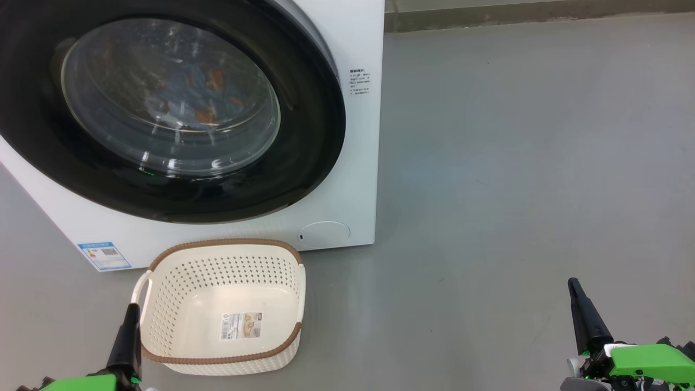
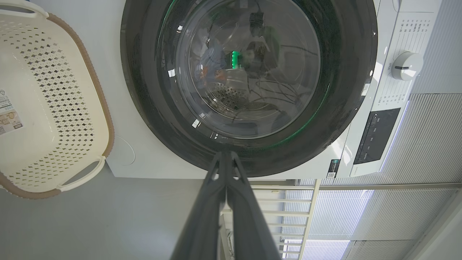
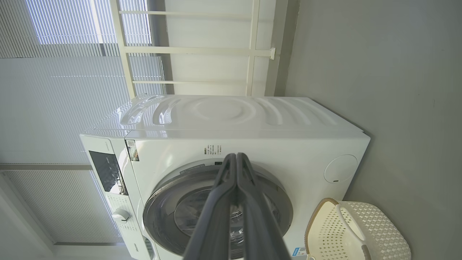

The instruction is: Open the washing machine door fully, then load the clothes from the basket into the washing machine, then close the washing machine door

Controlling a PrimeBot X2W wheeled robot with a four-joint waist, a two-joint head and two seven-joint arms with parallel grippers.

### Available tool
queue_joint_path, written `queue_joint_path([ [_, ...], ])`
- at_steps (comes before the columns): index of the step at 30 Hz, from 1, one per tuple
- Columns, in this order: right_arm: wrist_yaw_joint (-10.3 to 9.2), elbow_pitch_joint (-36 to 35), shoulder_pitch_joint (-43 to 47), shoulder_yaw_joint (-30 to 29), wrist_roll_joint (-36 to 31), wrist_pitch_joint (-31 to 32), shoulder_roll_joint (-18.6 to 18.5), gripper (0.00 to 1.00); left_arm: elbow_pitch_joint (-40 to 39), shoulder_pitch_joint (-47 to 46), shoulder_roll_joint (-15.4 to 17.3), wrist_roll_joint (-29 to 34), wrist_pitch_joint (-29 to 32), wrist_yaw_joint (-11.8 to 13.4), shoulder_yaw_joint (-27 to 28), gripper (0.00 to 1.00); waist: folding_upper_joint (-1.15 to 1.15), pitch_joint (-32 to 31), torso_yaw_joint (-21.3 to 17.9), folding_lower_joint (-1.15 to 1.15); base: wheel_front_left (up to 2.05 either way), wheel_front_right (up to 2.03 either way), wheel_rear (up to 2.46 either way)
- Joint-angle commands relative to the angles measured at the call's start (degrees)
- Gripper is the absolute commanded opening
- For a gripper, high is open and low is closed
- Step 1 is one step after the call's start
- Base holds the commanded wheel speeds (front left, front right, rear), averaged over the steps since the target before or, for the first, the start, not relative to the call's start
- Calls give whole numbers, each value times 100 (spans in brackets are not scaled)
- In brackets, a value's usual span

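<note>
The washing machine (image 1: 358, 49) stands at the upper left of the head view, and its black-rimmed door (image 1: 304, 163) lies flat against the front, closed. Through the glass bowl I see the clothes (image 1: 190, 92), blue fabric with orange-brown prints, inside the drum. On the floor in front stands the cream basket (image 1: 222, 304), holding nothing but its label sticker. My left gripper (image 1: 132, 310) is shut just left of the basket's near handle. Far to the right, high above the floor, my right gripper (image 1: 573, 286) is shut and holds nothing. The door (image 2: 339, 90) fills the left wrist view beyond the shut left gripper (image 2: 225, 154).
Grey floor (image 1: 516, 190) stretches wide to the right of the machine. Behind it run a wall base (image 1: 516, 19), a white rail frame (image 3: 202, 50) and window blinds (image 3: 54, 90). The control panel and dial (image 2: 406, 66) sit on the machine's top front.
</note>
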Motion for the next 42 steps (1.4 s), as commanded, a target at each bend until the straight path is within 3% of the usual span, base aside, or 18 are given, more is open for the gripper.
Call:
queue_joint_path([
  [1, -6, -139, -226, 96, 15, 54, -17, 0, -95, -221, 76, 21, 39, -60, 206, 0, 0, 0, 0, 0, 0, 0, 0],
  [42, -6, -138, -228, 71, -7, 75, 0, 0, -94, -224, 53, 48, 65, -60, 238, 0, 0, 0, 0, 0, 0, 0, 0],
])
